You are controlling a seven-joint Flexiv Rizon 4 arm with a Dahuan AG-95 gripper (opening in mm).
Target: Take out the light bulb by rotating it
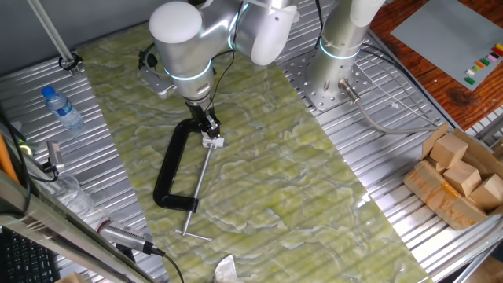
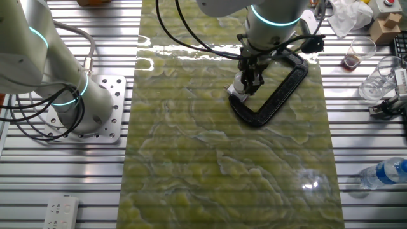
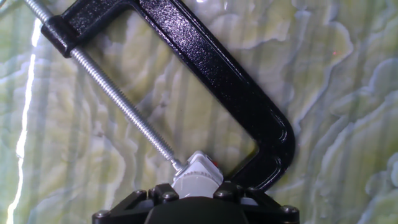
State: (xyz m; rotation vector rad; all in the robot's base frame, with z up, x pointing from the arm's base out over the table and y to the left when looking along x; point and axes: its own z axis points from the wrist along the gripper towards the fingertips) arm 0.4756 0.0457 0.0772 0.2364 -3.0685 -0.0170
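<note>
The hand [image 2: 249, 84] stands straight down over the inner end of the black C-clamp [image 1: 174, 169], its fingers seemingly closed around the light bulb [image 2: 240, 83], though no view shows the contact clearly enough to be sure. The clamp's screw [image 3: 118, 102] presses a small white socket piece [image 3: 196, 180] against the frame, probably to hold it fast against twisting. Only a sliver of the bulb's white, frosted roundness shows beside the fingers, above the green-patterned bench [image 1: 314, 204].
</note>
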